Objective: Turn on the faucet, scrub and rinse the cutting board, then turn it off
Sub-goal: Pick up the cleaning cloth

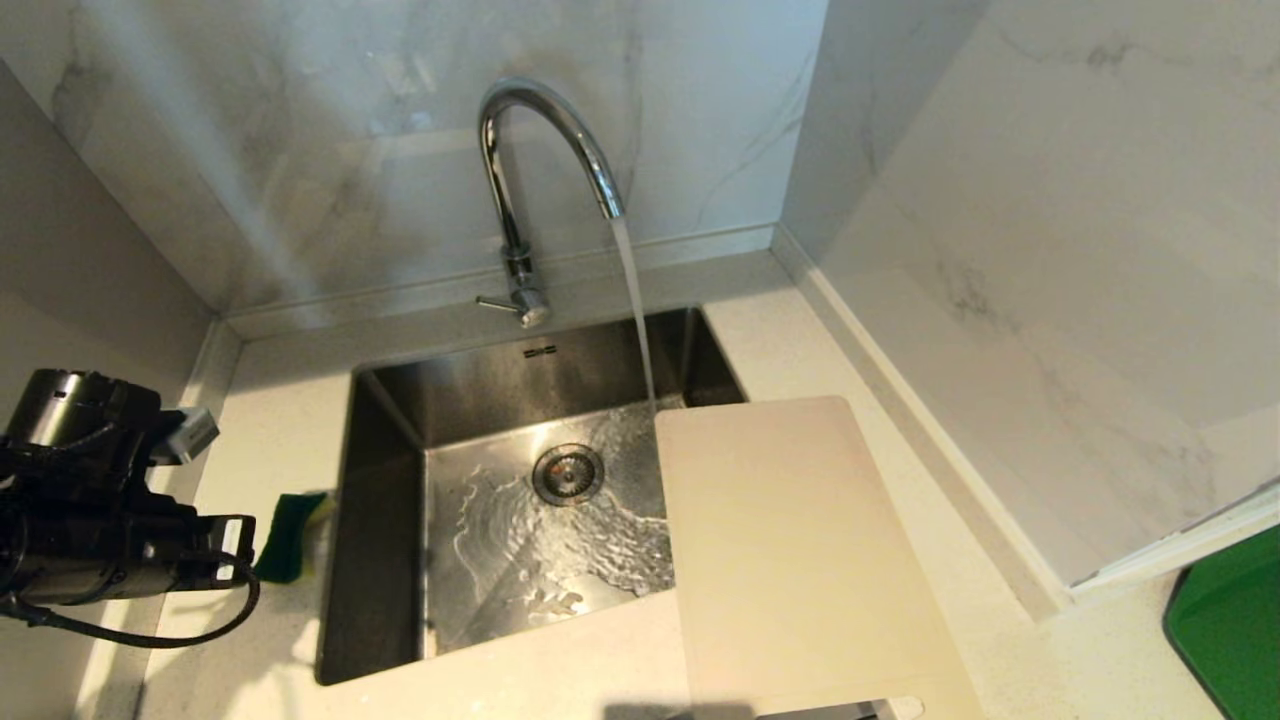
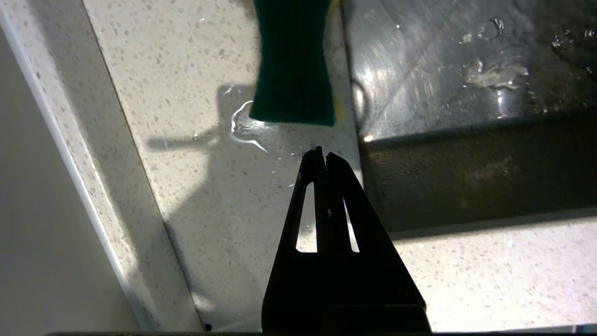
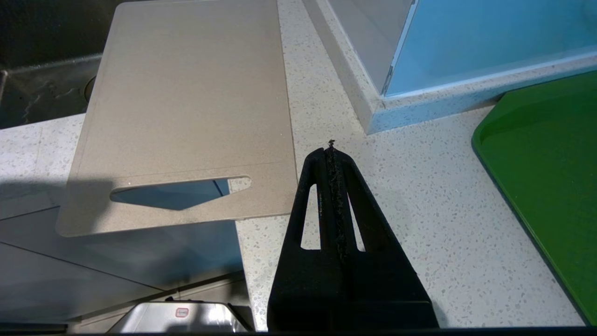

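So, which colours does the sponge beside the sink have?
The sponge is dark green with a yellow layer, clearest in the head view.

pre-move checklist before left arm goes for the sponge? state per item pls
1. Water running: ok, faucet streams into the sink.
2. Sponge reachable: ok, on the counter at the sink's left rim, just ahead of the left tool.
3. Left tool ready to grasp: not ok, shut and empty; must open first.
4. Board in place: ok, on the sink's right edge, one corner over the basin, handle slot past the counter front.
5. Board wetted: cannot tell; stream lands beside its far corner.
6. Right tool: ok, shut, empty, over the counter right of the board.
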